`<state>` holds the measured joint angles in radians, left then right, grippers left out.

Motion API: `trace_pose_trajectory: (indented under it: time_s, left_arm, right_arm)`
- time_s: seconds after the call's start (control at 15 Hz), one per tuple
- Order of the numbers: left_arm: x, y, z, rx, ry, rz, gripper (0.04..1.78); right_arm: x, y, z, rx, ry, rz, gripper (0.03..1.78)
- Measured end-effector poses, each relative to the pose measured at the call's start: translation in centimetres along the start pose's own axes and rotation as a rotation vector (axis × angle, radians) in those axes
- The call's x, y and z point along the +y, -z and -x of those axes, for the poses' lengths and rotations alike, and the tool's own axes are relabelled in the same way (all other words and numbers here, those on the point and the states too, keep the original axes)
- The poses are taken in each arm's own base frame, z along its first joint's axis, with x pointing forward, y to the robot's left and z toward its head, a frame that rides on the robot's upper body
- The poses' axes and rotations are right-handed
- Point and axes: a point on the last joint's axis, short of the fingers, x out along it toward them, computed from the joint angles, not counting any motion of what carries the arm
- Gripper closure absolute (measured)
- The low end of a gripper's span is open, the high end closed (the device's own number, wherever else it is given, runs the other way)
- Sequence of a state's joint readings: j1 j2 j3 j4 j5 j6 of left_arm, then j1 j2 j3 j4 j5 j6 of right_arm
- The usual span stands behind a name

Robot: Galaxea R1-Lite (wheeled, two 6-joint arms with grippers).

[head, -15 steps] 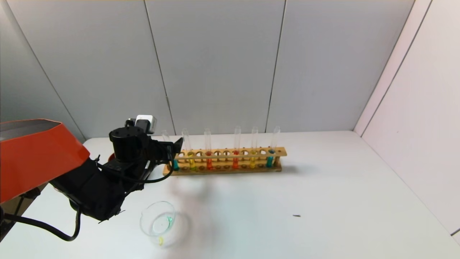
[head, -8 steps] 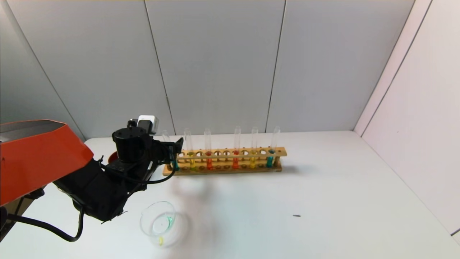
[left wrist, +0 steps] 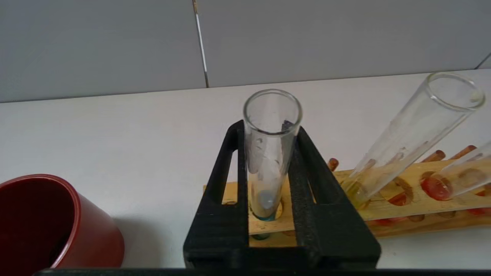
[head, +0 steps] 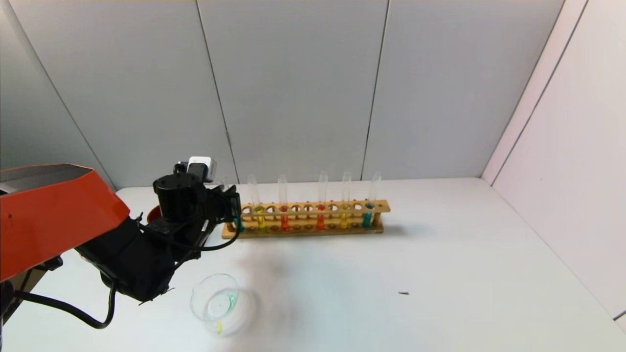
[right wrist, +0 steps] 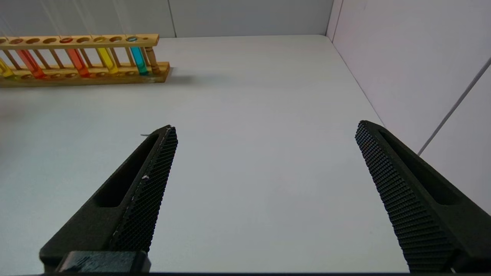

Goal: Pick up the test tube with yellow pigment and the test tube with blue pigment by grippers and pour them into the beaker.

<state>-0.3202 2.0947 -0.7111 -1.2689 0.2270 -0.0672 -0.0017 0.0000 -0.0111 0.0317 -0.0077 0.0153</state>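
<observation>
A wooden rack (head: 313, 210) at the back of the table holds several tubes. My left gripper (head: 230, 200) is at the rack's left end, shut on the test tube with blue pigment (head: 238, 225), which stands in its hole. In the left wrist view the black fingers (left wrist: 307, 161) press both sides of this tube (left wrist: 270, 153). A test tube with yellow pigment (head: 261, 222) stands right beside it and also shows in the left wrist view (left wrist: 402, 142). The beaker (head: 217, 303) sits near the front left with a greenish trace inside. My right gripper (right wrist: 264, 128) is open and empty over bare table.
A dark red cup (head: 153, 213) stands just left of the rack, close to my left gripper; it also shows in the left wrist view (left wrist: 46, 222). Another yellow tube (head: 344, 220) and another blue tube (head: 367, 217) stand at the rack's right end. Walls enclose the back and right.
My left gripper's fingers have closed in on the leftmost blue tube. The arm has hardly moved. The tubes and beaker have not moved.
</observation>
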Motion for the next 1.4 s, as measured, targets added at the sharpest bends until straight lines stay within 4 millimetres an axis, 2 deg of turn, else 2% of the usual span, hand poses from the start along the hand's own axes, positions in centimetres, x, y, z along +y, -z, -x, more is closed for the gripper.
trace_pose_trajectory:
  time_s: [0.07, 0.73, 1.4]
  left_arm:
    - [0.0, 0.0, 0.0, 0.0, 0.0, 0.001, 1.5]
    - [0.0, 0.0, 0.3, 0.005, -0.002, -0.003, 1.51]
    - [0.0, -2.7, 0.8, 0.02, -0.006, -0.05, 1.51]
  right_arm:
    - [0.0, 0.0, 0.0, 0.0, 0.0, 0.0, 0.11]
    - [0.0, 0.0, 0.0, 0.0, 0.0, 0.0, 0.11]
    - [0.0, 0.0, 0.0, 0.001, 0.0, 0.0, 0.11]
